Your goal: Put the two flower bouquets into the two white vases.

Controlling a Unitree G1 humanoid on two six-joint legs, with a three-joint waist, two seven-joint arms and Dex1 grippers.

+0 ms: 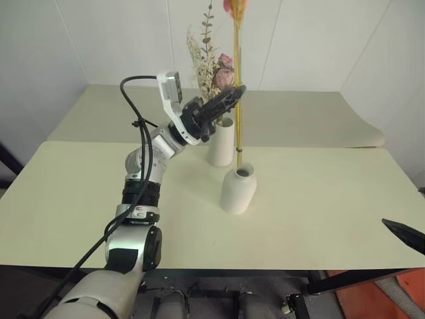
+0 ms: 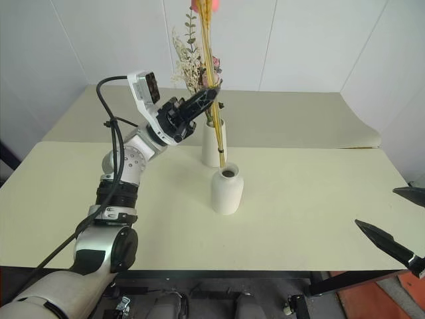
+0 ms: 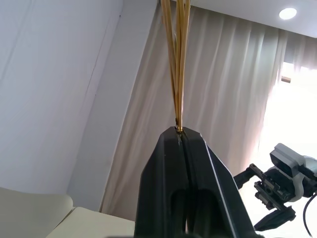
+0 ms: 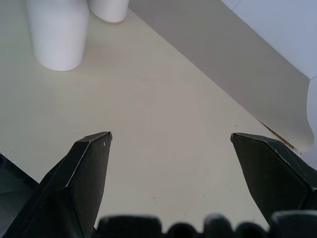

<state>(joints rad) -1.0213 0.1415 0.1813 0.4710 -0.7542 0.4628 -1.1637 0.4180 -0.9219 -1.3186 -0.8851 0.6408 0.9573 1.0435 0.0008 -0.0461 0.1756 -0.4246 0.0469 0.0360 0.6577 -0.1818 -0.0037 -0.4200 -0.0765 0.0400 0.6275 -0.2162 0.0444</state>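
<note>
Bouquet 2 (image 1: 237,100) clamped upright in left gripper (image 1: 229,98) mid-frame, ends above short vase (image 1: 238,191); lowering into neck likely next; right gripper (image 4: 171,141) spread, empty.

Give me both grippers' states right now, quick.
Left gripper: shut on the slim bunch of yellow stems with red-pink blooms, above the shorter rounded white ceramic vase.
Right gripper: open, holding nothing.

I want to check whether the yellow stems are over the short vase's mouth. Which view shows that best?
The left eye view: the yellow stems hang with their ends just above the short vase. The right eye view shows likewise; the left wrist view shows stems clamped in the left gripper.
</note>
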